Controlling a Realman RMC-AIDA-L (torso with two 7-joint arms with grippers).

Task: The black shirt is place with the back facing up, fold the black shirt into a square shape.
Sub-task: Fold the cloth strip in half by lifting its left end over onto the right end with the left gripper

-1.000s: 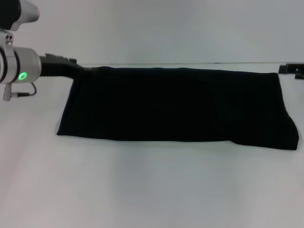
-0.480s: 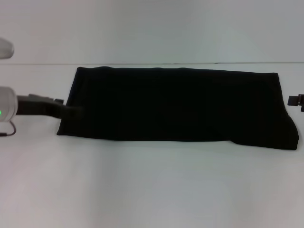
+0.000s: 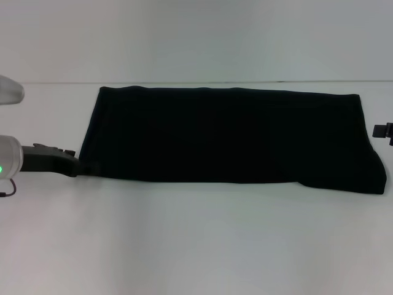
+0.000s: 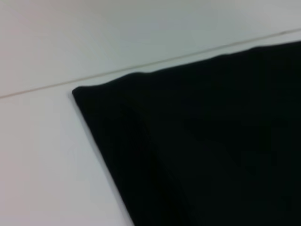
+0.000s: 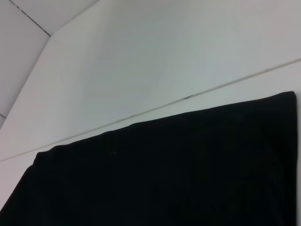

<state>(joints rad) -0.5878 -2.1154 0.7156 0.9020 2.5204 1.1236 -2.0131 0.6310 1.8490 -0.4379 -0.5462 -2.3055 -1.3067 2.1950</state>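
The right hand [image 3: 385,131] is mostly cut off by the head view's edge.

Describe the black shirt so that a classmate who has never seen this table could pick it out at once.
Start with the wide white table. Across its far half lies the large matte black fabric shirt, folded into a long flat band. It is the only soft, dark thing there; the left gripper at its near left corner is rigid and far smaller.

Left end effector [image 3: 78,167] now lower, at black shirt [image 3: 227,135] near-left corner.
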